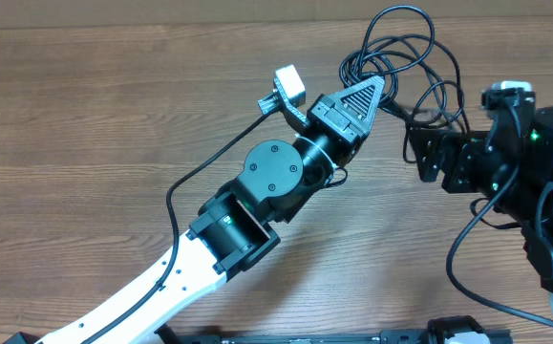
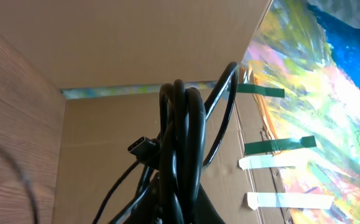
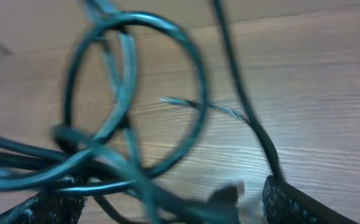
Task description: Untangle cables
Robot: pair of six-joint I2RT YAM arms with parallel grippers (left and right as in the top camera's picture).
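Left arm (image 1: 271,177) up close, stretched across the table (image 1: 85,115), its end effector (image 1: 379,86) clenched on the cables (image 1: 400,43): black loops bunched at the far right (one small plug (image 2: 141,147) pokes out). Right end effector (image 1: 414,153) gapes released, cords crossing between its fingers.

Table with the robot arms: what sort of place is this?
Probably a robotics lab test bench: robot arms over a wooden table, cardboard walls, and tangled black cables to practise on.
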